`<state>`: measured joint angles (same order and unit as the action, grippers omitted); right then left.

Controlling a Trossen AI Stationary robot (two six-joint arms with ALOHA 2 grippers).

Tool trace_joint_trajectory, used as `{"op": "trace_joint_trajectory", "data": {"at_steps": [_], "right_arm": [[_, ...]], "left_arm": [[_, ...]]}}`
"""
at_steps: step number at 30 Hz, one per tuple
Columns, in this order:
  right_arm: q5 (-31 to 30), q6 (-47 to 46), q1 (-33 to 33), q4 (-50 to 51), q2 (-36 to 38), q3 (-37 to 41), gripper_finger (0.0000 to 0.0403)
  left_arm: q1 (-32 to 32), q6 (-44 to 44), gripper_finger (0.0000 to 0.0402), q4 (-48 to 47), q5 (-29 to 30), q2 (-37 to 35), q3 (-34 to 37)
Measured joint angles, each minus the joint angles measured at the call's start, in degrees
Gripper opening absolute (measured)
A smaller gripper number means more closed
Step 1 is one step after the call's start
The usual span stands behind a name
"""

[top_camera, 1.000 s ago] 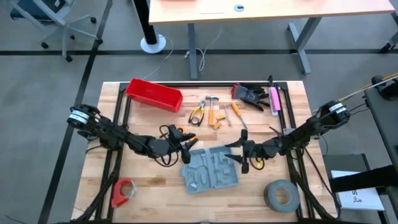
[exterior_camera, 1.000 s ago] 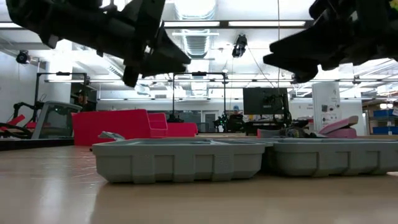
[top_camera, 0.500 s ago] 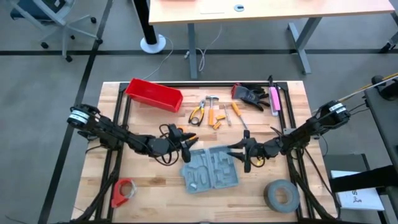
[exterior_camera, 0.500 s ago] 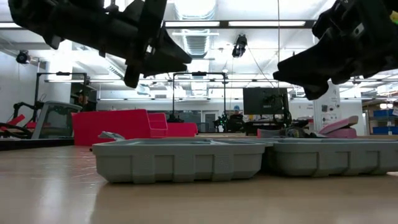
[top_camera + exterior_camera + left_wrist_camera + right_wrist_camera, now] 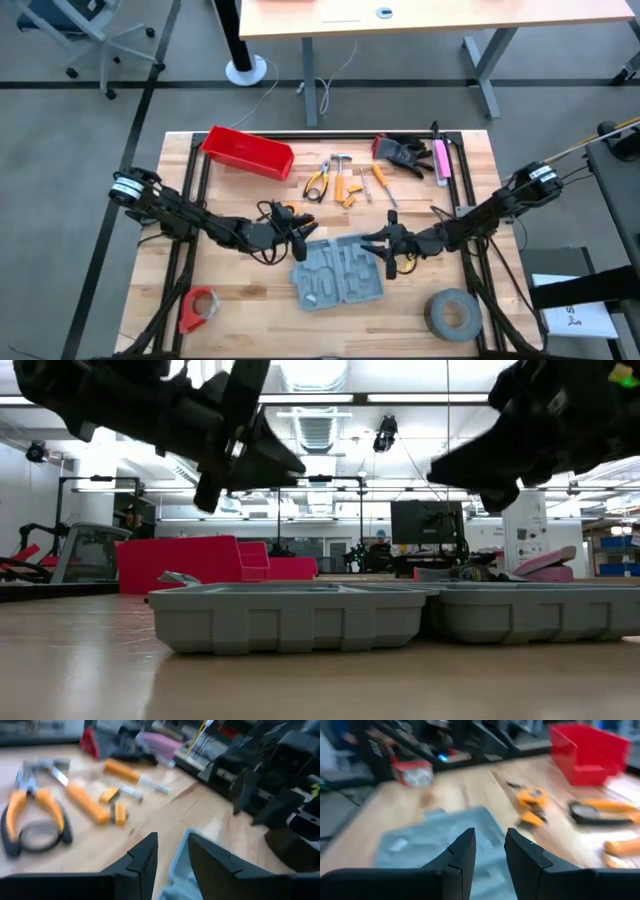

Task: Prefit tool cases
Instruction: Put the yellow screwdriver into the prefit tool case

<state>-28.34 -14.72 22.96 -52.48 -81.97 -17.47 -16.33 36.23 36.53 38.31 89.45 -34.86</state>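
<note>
Where grippers flank it, tool case (image 5: 338, 271).

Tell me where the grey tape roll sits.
In the high view, the grey tape roll lies at the table's front right corner, just right of the open tool case.

Both dark arms reach inward from the sides and meet near the middle. The left tool (image 5: 306, 236) hangs in the air, fingers (image 5: 145, 862) narrowly parted and empty. The right tool (image 5: 384, 249) hangs opposite, fingers (image 5: 525, 857) likewise narrowly parted, gripping nothing.
</note>
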Motion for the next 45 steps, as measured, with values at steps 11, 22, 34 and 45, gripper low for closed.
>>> {"op": "trace_joint_trajectory", "data": {"at_steps": [11, 22, 34, 45], "right_arm": [[-7.9, -3.4, -2.1, 10.3, 0.0, -1.0, 0.0064], [-5.4, -0.3, -6.5, 13.4, 0.0, -1.0, 0.0103], [17.6, 6.8, -15.2, 28.0, 0.2, -8.7, 0.0158], [31.6, 9.8, -15.1, 29.3, 0.2, -9.5, 0.0158]], "left_arm": [[3.0, 9.3, 0.0114, -10.2, -5.5, 0.0, 0.0], [12.1, 9.9, 0.0114, -14.6, -21.4, 0.0, 0.0], [13.6, 10.8, 0.0114, -15.7, -32.4, 0.0, -0.1], [8.4, 10.2, 0.0114, -27.6, -42.5, 0.0, -4.1]]}}
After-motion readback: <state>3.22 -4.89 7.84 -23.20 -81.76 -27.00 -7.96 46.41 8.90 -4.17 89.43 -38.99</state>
